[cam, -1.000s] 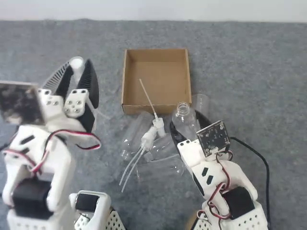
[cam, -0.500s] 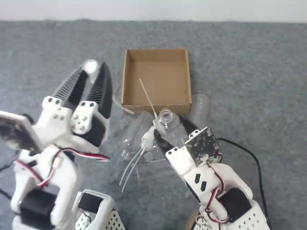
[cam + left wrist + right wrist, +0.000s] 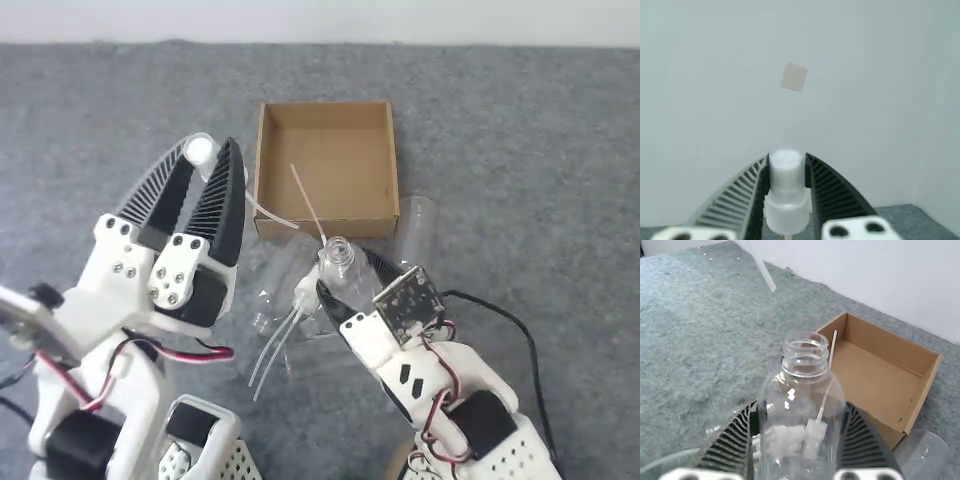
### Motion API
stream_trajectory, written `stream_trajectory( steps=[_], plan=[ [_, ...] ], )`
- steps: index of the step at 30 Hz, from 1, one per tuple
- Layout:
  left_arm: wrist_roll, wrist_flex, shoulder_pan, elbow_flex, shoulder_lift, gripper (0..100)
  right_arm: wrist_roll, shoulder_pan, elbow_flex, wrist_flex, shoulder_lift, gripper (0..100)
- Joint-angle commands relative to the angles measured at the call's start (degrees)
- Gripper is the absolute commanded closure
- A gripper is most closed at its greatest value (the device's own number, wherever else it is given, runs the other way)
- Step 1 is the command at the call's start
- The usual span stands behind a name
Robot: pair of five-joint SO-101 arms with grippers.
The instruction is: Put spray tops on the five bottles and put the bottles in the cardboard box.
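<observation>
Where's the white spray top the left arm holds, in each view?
High view: white plastic spray top at the tips of the left hand, beside the brown cardboard box.
Left wrist view: spray top clamped between that hand's fingers, wall behind.
Right wrist view: apparently its dip tube, beyond the clear plastic bottle.
Shared landmark: the box, in high and right wrist views.

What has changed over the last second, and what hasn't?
The left gripper, shut on a spray top, swung right toward the middle. The right gripper, shut on an upright open bottle, shifted left, so top and bottle are now closer together. Nothing was grasped or released. The box, the loose tops and the lying bottles stayed put.
</observation>
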Motion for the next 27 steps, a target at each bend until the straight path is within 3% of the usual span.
stream_trajectory(
  steps=[1, 9, 27],
  plan=[
    [0.35, -0.35, 0.18, -0.75, -0.35, 99, 5.1, -0.57, -0.35, -1.98, -1.54, 95.5],
    [0.18, -0.09, 6.24, -0.48, -0.09, 99, 8.0, -0.48, 3.16, -6.73, -1.54, 95.5],
    [0.18, -0.09, 6.68, 3.3, 0.0, 99, 9.67, -0.48, 3.52, -7.87, -1.54, 95.5]
  ],
)
